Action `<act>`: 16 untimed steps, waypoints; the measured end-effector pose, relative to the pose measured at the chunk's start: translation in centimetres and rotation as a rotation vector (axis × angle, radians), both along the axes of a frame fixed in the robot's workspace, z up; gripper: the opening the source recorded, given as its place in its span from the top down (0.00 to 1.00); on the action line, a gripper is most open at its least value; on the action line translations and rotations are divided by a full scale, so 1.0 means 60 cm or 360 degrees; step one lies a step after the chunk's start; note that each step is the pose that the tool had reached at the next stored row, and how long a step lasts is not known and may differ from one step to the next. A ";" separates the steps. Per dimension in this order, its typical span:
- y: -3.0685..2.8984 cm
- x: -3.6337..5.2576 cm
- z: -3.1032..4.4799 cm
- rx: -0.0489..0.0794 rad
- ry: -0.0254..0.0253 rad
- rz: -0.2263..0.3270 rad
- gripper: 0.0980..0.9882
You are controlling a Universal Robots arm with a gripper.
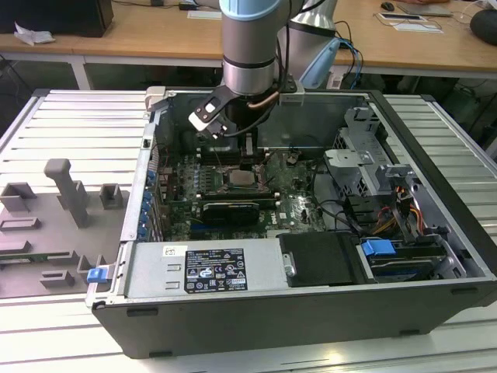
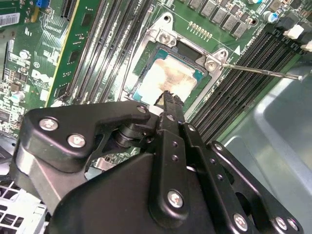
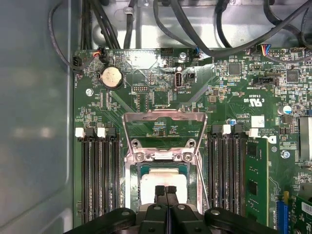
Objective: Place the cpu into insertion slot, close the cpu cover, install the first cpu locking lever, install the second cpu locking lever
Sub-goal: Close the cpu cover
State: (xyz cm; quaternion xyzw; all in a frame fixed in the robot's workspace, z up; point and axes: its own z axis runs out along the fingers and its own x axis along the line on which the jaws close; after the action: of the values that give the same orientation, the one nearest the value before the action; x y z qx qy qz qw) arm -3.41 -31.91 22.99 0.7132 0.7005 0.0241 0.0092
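The cpu (image 3: 163,181), a square chip with a silver-grey top, lies in the insertion slot (image 3: 130,181) on the green board; it also shows in the second wrist view (image 2: 171,78) and in the exterior view (image 1: 243,179). The cpu cover (image 3: 164,116), a silvery frame with a big window, is swung back off the chip, with green board showing through it. My gripper (image 3: 165,190) hovers just above the chip, fingers shut together with nothing between them (image 2: 168,97). A thin metal locking lever (image 2: 263,72) sticks out beside the socket. In the exterior view the gripper (image 1: 248,159) reaches down into the case.
Black memory slots (image 3: 97,180) flank the socket on both sides. A long black graphics card (image 1: 231,210) lies in front of the socket, the power supply (image 1: 202,268) in front of that. Cables (image 3: 195,24) run along the case wall. A drive cage (image 1: 365,155) stands at the exterior view's right.
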 end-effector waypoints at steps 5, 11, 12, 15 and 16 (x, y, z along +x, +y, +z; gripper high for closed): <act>0.0000 0.014 0.015 0.0000 0.00000 -0.0001 0.99; 0.0000 0.014 0.057 0.0000 0.00000 -0.0001 0.99; 0.0000 0.014 0.057 0.0000 -0.00003 -0.0001 0.99; -0.0001 0.015 0.058 0.0000 0.00000 0.0000 0.99; 0.0000 0.016 0.058 0.0000 0.00003 -0.0001 0.99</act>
State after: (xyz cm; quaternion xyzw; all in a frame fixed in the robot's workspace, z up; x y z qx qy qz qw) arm -2.43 -31.92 26.45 0.7133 0.7004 0.0239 0.0092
